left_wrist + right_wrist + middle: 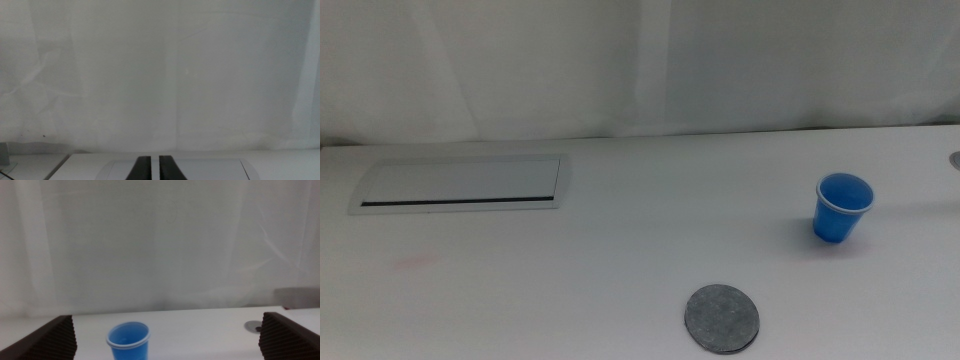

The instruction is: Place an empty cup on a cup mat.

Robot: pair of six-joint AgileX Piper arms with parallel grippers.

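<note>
Here: tapered blue plastic cup upright, apart from round felt cup mat; left fingers closed, right fingers spread.

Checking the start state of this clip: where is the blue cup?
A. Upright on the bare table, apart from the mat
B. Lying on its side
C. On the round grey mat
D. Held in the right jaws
A: the cup stands upright on the table, apart from the cup mat.

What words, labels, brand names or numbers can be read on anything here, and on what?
None can be read in any view.
The bright blue tapered plastic cup: plain, no print showing.
The flat round grey felt-like cup mat: plain.
The long rectangular grey panel set in the white table: no markings.
</note>
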